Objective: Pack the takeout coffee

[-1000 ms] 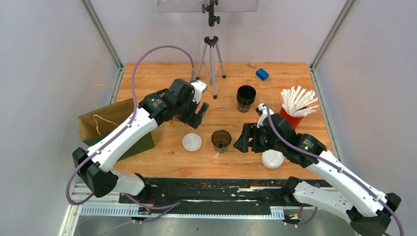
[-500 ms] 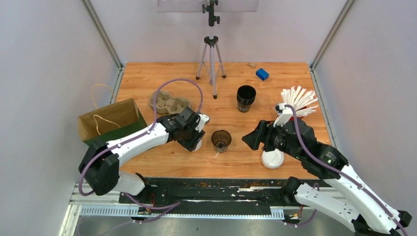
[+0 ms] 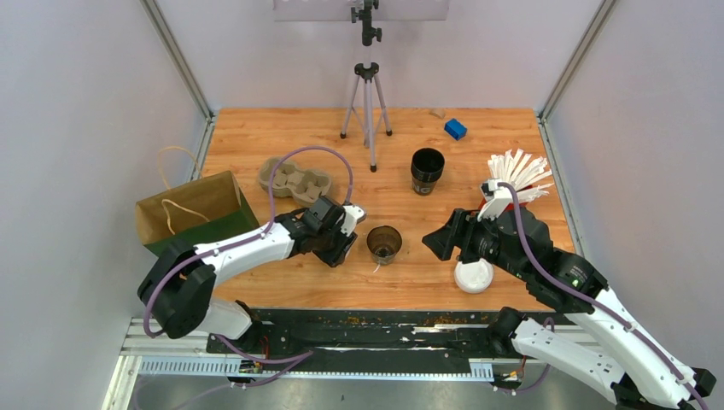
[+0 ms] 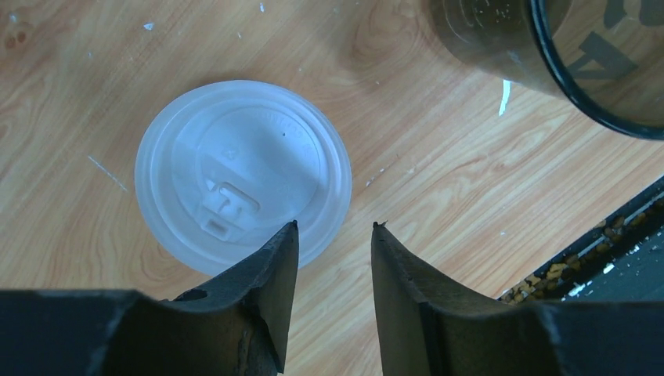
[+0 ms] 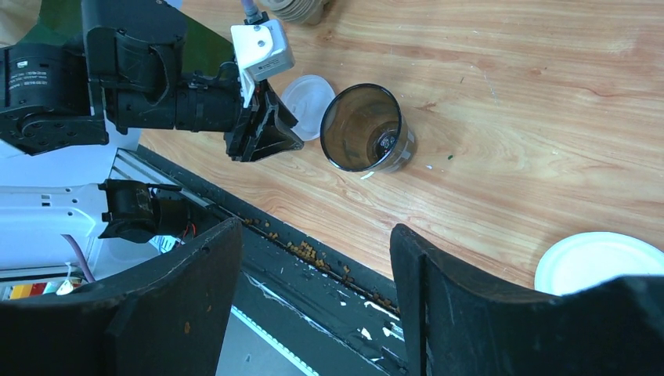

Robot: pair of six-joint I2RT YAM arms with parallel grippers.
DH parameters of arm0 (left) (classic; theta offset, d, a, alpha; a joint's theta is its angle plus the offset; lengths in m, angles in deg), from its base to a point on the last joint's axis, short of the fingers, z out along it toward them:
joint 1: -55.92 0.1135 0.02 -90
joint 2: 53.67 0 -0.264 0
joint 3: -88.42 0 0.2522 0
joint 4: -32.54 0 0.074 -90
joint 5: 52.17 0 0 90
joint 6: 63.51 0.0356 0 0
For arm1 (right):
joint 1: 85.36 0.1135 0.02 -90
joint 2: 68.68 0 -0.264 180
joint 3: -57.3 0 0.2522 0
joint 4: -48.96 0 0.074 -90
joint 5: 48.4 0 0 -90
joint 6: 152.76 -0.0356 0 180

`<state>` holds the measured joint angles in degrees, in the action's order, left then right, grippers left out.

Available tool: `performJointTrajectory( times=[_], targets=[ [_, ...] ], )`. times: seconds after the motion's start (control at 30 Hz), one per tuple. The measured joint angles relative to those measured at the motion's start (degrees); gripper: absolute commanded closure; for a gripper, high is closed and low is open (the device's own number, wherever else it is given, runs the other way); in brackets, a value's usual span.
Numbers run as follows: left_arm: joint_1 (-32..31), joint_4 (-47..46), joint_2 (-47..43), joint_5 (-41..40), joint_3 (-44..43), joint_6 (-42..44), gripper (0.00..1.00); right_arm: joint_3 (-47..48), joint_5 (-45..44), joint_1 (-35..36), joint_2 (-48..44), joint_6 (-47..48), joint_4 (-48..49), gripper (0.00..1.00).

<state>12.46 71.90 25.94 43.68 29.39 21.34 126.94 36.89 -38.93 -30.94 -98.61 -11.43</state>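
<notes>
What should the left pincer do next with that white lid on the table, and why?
Probably close on the rim of the white lid. The left pincer hangs low over the table, jaws partly open, with that rim between its fingers but not clearly gripped. The open cup beside it has no lid, so the lid likely goes there.

text: none legible | cup (image 4: pixel 603 55) print: cropped, unreadable
</notes>
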Motion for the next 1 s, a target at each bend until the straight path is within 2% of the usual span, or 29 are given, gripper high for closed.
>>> performJointTrajectory(
  times=[0.27, 0.37, 0.43, 0.57, 0.83, 1.0],
  targets=[
    [-0.07, -1.46, 3.61, -0.15, 0.0, 0.37, 0.61, 0.0, -0.02, 0.0, -0.02, 0.07, 0.02, 0.31],
    [-0.31, -1.49, 3.76, -0.37, 0.0, 0.33, 0.73, 0.0, -0.13, 0.0, -0.02, 0.26, 0.0, 0.31],
    [-0.46, -1.49, 3.76, -0.59, 0.0, 0.35, 0.85, 0.02, -0.26, 0.0, -0.02, 0.42, -0.02, 0.31],
    [-0.7, -1.46, 3.76, -1.68, 0.02, 0.33, 0.99, 0.02, -0.37, 0.0, -0.09, 0.48, -0.04, 0.31],
    [-0.7, -1.2, 2.62, -1.68, 0.33, -0.22, 1.0, 0.02, -0.42, 0.0, -0.79, 0.59, -0.02, 0.32],
    [-0.7, 0.42, -1.49, -0.72, 0.26, -1.84, 1.0, -0.09, -0.55, 0.0, -0.81, 1.92, 0.57, 0.32]
  ],
)
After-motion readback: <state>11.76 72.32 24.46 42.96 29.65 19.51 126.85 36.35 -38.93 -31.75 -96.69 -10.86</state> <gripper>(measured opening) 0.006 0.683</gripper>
